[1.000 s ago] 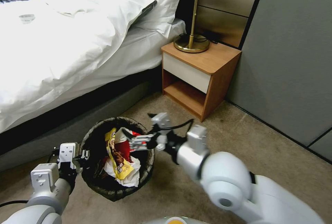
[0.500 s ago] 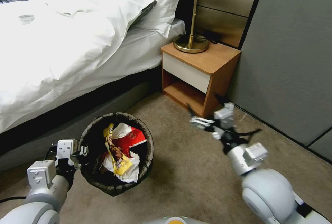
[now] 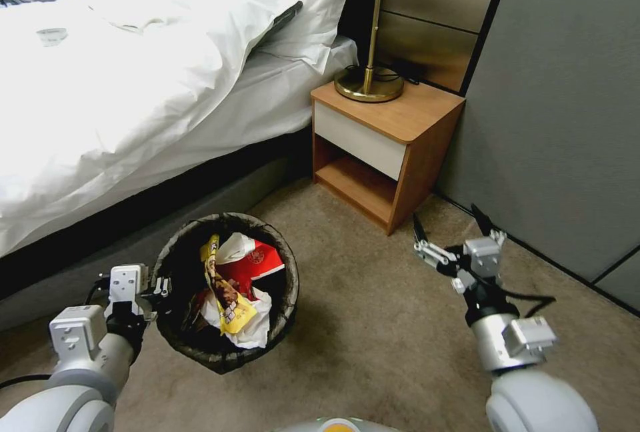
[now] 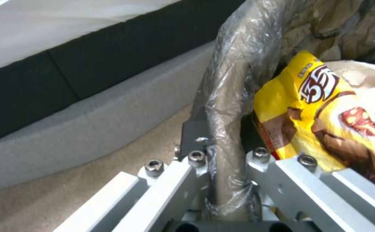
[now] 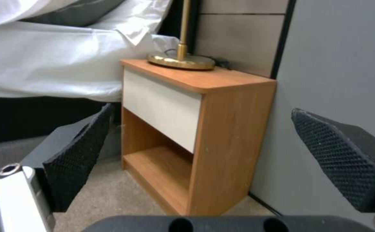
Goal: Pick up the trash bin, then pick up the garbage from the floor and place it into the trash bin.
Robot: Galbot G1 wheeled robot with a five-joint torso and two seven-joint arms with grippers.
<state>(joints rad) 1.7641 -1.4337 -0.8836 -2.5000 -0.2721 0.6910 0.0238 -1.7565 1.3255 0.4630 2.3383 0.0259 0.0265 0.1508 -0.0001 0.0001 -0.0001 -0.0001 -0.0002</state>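
A small round trash bin point(image 3: 227, 292) lined with a dark translucent bag sits at the lower left of the head view, above tan carpet point(image 3: 373, 325) beside a white-sheeted bed point(image 3: 133, 85). The left gripper point(image 3: 157, 299) is clamped on the near-left rim, and in the left wrist view its fingers point(image 4: 193, 135) pinch the bag-wrapped edge point(image 4: 228, 106). Inside lies the garbage point(image 3: 233, 285): a yellow snack wrapper point(image 3: 223, 295), a red-and-white paper carton point(image 3: 257, 262) and crumpled white paper point(image 3: 250, 332). At the lower right of the frame, the right gripper point(image 3: 450, 232) hangs empty with its jaws spread wide, near a wooden nightstand point(image 3: 383, 145) bearing a brass lamp point(image 3: 370, 79).
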